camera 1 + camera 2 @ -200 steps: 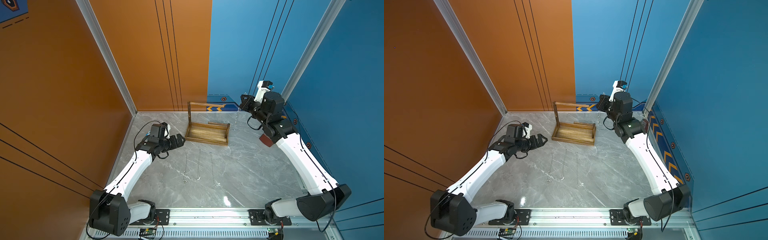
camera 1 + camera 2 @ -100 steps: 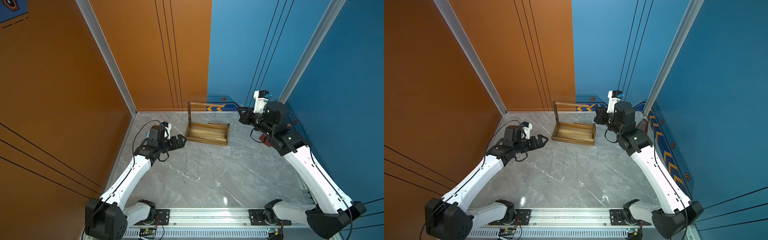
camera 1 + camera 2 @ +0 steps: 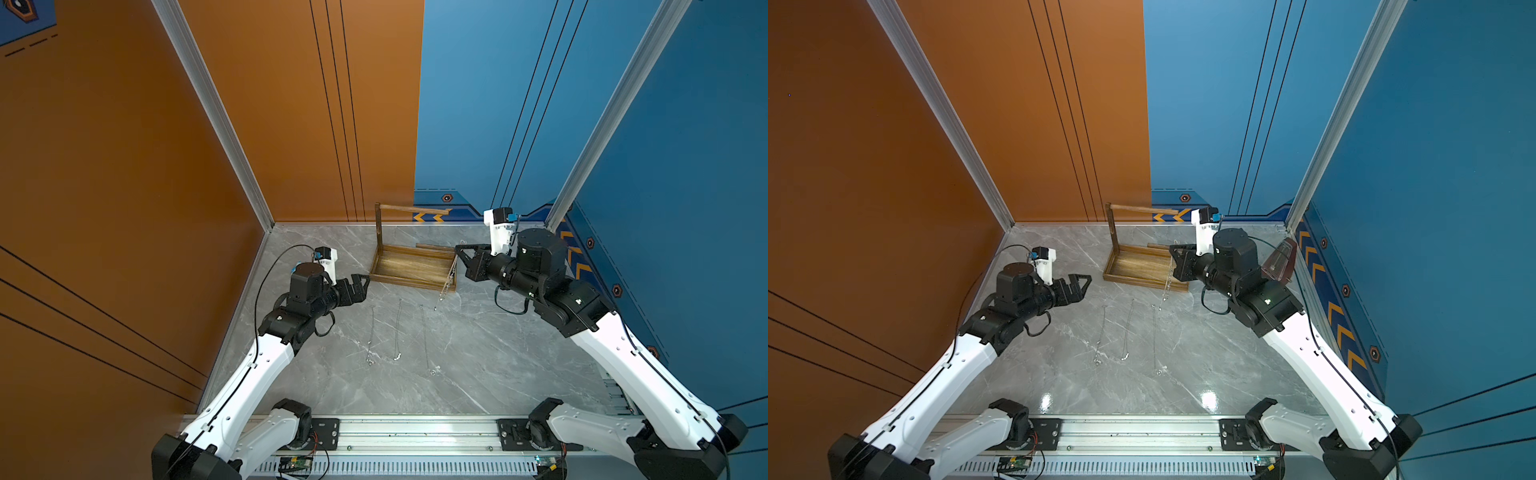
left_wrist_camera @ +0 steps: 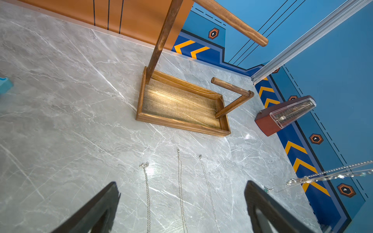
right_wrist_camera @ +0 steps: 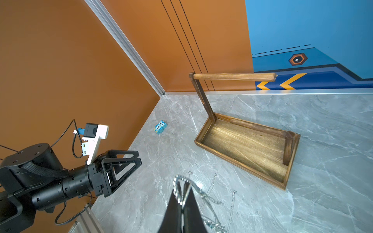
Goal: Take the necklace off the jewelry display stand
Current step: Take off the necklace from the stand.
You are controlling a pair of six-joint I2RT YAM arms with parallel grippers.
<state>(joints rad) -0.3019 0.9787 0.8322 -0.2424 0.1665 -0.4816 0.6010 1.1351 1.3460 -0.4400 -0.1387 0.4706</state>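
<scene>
The brown wooden jewelry display stand [image 3: 409, 272] [image 3: 1140, 272] stands at the back of the table, and its top rod [image 3: 413, 209] [image 5: 234, 76] is bare. My right gripper [image 3: 458, 249] [image 3: 1171, 250] [image 5: 182, 193] is shut on a silver necklace [image 3: 448, 279] [image 3: 1167, 284] [image 5: 177, 185]. The chain loops over the fingertips and hangs down beside the tray's right end, clear of the stand. It also shows in the left wrist view, necklace [image 4: 331, 173]. My left gripper [image 3: 365, 286] [image 3: 1086, 284] [image 4: 181, 193] is open and empty, left of the tray.
Three thin chains [image 3: 398, 328] [image 4: 179, 181] lie side by side on the grey marble table in front of the stand. A dark red metronome [image 3: 1281, 259] [image 4: 282, 115] stands by the right wall. A small blue owl toy [image 5: 160, 127] sits near the left wall.
My right gripper has come down and toward the front, from near the rod's free end to beside the tray, with the necklace in it. The left gripper has barely moved.
</scene>
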